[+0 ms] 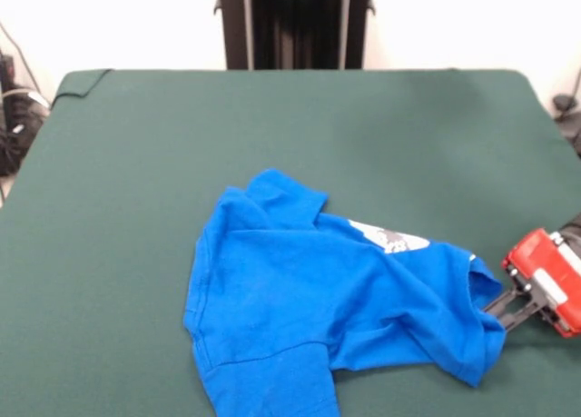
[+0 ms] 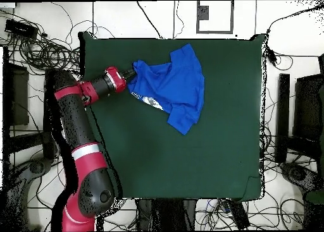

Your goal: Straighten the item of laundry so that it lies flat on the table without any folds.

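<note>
1. The blue T-shirt point(image 1: 336, 317) lies crumpled on the green table point(image 1: 136, 163), folded over its print.
2. The gripper point(image 1: 495, 308) meets the shirt's edge; whether it pinches cloth, I cannot tell.
3. Risk: a loose hold could slip, leaving folds.

No legible text, brand, number or sign in either view. The T-shirt point(image 1: 309, 299) lies mostly plain-side up; only a small white-grey patch of print point(image 1: 392, 239) shows at a fold toward its right, possibly part of a graphic, too small to read. The gripper point(image 1: 497, 306) housing shows no readable marking.
</note>
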